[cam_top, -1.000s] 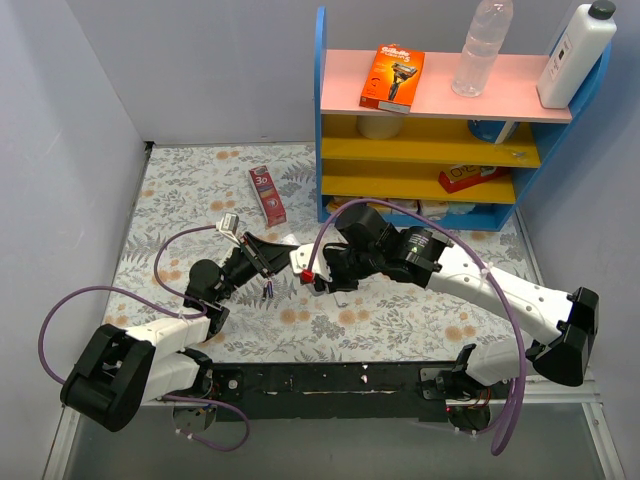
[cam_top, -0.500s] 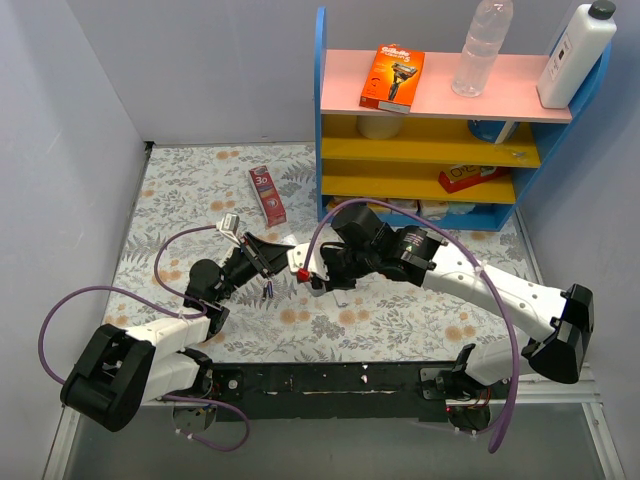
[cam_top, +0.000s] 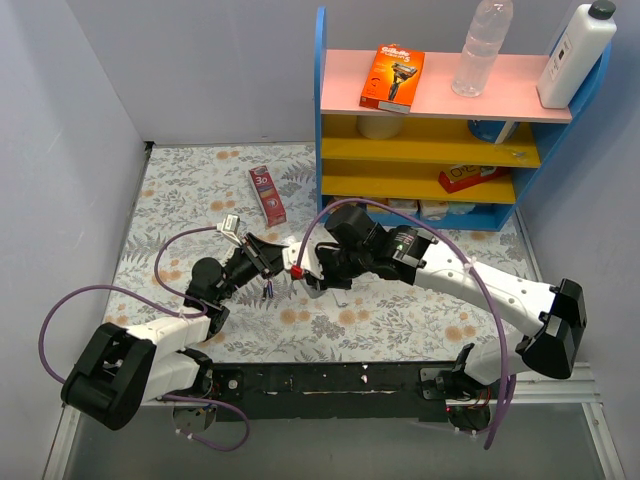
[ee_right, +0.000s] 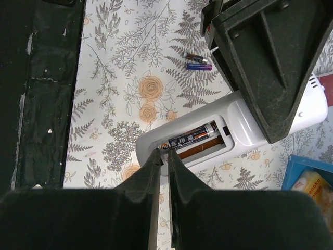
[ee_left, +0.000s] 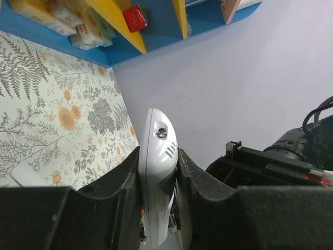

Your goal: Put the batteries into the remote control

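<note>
Battery (ee_right: 195,136) seated in bay (ee_right: 205,148) of remote (ee_right: 244,117), second slot empty, two batteries (ee_right: 199,66) loose on bench (ee_right: 119,78); left gripper (ee_left: 158,166) clamped on remote, presenting bay to right gripper (ee_right: 164,156), fingers nearly together, probably nudging cell home.

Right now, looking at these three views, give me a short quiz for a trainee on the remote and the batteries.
1. True or false: the left fingers clamp the remote control.
2. How many batteries sit in its open compartment?
3. The two loose batteries lie: A on the floral mat; B on top of the remote control; C between the left fingers.
Key: 1 true; 2 one; 3 A.
</note>
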